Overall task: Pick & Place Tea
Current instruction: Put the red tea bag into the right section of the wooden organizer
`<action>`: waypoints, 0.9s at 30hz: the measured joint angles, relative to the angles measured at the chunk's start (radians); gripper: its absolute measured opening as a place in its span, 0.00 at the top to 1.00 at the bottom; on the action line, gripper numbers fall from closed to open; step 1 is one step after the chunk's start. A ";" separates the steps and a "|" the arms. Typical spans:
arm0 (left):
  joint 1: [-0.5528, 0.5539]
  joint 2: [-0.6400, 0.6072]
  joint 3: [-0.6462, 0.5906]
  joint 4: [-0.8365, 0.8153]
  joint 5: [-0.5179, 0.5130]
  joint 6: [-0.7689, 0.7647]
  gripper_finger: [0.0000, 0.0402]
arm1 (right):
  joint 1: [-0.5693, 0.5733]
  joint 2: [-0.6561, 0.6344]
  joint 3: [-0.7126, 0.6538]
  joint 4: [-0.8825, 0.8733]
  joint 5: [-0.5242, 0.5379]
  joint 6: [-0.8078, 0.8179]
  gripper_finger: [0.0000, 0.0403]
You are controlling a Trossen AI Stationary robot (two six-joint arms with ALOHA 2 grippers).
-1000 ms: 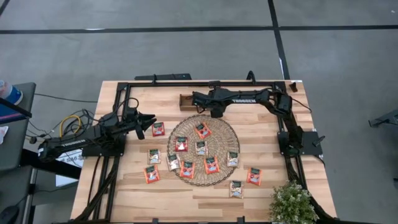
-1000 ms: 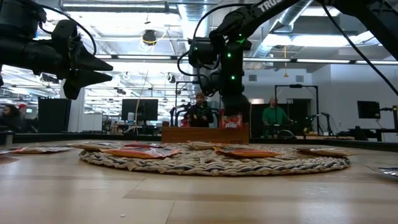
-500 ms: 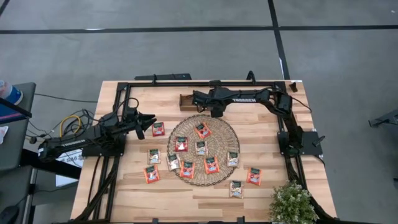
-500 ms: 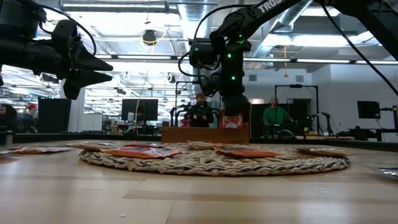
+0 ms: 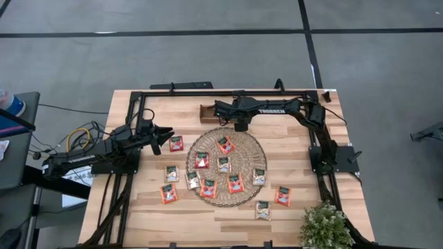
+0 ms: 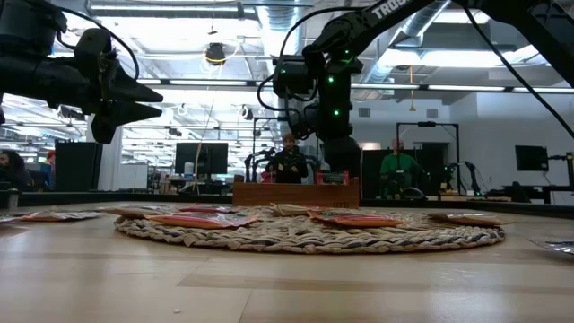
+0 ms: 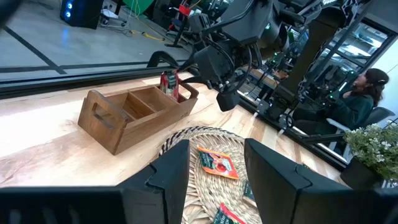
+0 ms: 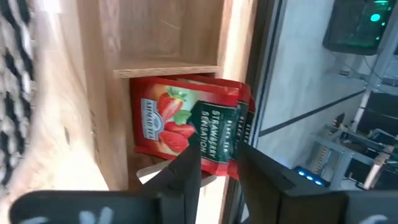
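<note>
On the wooden table [image 5: 291,149], the right gripper [image 8: 214,163] should let its apart fingers drop the red sachet [image 8: 186,124] into the tray [image 7: 134,115]; the left gripper [image 5: 163,135] waits, open.

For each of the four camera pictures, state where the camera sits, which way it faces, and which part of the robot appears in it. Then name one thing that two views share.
High view: above, straight down; both arms, woven mat.
Low view: table height, level across; left claw raised, open.
Left wrist view: past its fingers toward the wooden tray.
Right wrist view: right claw open, down into the tray at red sachets.
Shared: both wrist views show the tray's red sachets.
</note>
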 joint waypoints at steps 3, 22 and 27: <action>0.000 0.000 0.000 0.000 0.000 0.000 0.64 | 0.000 0.000 0.012 -0.017 0.027 0.000 0.73; 0.000 0.000 0.000 0.000 0.000 0.000 0.64 | -0.053 -0.118 0.271 -0.470 -0.112 0.223 0.78; 0.000 0.000 0.000 0.007 0.000 0.000 0.64 | -0.095 -0.302 0.203 -0.469 -0.210 0.251 0.81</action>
